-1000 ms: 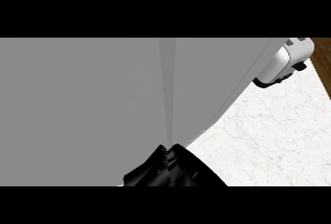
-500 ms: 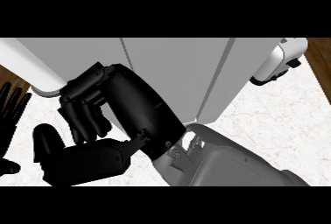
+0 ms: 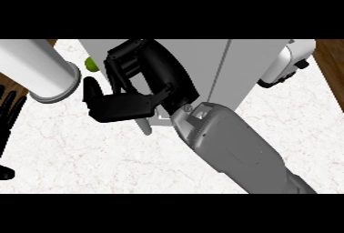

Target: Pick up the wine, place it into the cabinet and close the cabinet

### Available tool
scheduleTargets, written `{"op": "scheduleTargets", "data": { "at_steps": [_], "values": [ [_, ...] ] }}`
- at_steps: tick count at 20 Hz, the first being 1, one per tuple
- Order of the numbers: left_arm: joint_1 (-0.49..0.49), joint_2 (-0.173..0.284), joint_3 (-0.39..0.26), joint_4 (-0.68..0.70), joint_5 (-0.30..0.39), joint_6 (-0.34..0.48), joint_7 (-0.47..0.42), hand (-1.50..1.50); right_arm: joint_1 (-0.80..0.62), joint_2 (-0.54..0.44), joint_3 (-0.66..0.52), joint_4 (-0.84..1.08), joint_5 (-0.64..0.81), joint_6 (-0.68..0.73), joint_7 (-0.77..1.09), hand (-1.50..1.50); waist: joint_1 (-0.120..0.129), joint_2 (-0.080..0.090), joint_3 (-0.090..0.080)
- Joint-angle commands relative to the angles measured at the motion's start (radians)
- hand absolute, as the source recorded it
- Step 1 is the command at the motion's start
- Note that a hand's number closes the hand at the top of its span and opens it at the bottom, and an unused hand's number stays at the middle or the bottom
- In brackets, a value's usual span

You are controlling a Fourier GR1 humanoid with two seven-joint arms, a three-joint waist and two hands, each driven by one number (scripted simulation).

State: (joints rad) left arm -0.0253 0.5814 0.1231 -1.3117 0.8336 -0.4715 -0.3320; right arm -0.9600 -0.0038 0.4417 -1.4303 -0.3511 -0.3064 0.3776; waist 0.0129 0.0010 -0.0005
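1 cabinet point(image 3: 245, 63) | right hand point(image 3: 144, 75) curled | left hand point(image 3: 8, 113) resting

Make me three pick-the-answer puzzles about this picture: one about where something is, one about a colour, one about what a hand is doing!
1. Where is the right hand?
A. in front of the cabinet
B. on top of the white cylinder
C. at the view's left edge

2. What colour is the small thing beside the white cylinder?
A. red
B. green
C. blue

3. How is the left hand?
A. curled round a bottle
B. shut in a fist
C. open, fingers straight

Answers:
1 A: the right hand is seen against the cabinet.
2 B: the small thing by the white cylinder is green.
3 C: the left hand rests at the left edge, holding nothing.
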Motion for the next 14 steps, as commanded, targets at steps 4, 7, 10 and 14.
{"op": "scheduleTargets", "data": {
  "at_steps": [4,7,10,14],
  "values": [
    [-0.019,-0.043,0.009,0.055,-0.057,-0.045,-0.033,-1.50,-0.048,-0.014,-0.115,0.196,0.008,0.115,-0.084,1.50,-0.004,0.002,0.000],
    [-0.011,-0.021,0.031,0.007,-0.008,-0.025,0.025,-1.50,-0.050,-0.058,-0.138,0.221,0.009,0.162,-0.110,1.50,0.000,0.002,0.000],
    [-0.023,-0.030,0.018,0.011,-0.029,-0.034,0.015,-1.50,-0.009,-0.029,-0.120,0.282,0.032,0.161,-0.198,1.50,0.004,0.004,0.000],
    [-0.064,-0.036,0.010,0.037,-0.043,-0.016,0.026,-1.50,-0.025,-0.079,-0.140,0.295,0.039,0.190,-0.192,1.50,-0.007,0.007,0.000]
  ]
}}
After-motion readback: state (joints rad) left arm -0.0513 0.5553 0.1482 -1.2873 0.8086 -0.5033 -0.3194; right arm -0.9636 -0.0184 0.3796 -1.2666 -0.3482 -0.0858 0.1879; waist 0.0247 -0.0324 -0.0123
